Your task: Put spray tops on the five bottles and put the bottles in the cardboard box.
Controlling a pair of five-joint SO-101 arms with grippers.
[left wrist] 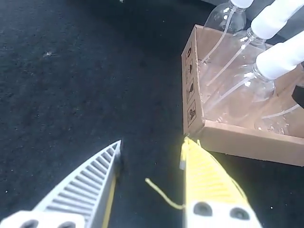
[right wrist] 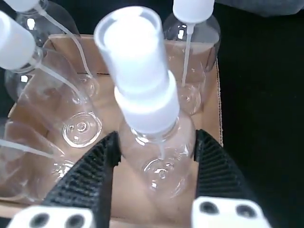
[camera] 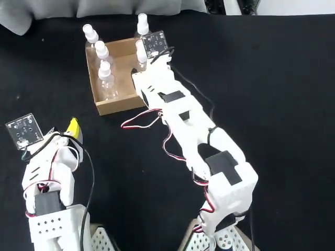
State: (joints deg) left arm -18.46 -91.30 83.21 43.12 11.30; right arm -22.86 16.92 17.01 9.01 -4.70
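Observation:
The open cardboard box [camera: 121, 106] stands at the back of the black table. Several clear bottles with white spray tops stand upright inside it [camera: 105, 73] [right wrist: 71, 109] [left wrist: 247, 90]. My right gripper [right wrist: 156, 152], stretched over the box's right side [camera: 142, 61], is shut on one capped bottle [right wrist: 142, 80], one black finger against each side of its body. That bottle's base rests low in the box near the right wall. My left gripper [left wrist: 152, 142] hovers open and empty over bare table, just short of the box's front left corner [camera: 72, 129].
A black cloth [camera: 272, 78] covers the table, with bare room right of the box and in front of it. Grey cushions [camera: 63, 8] lie along the back edge. Red and white cables [camera: 137, 121] hang off the right arm near the box's front wall.

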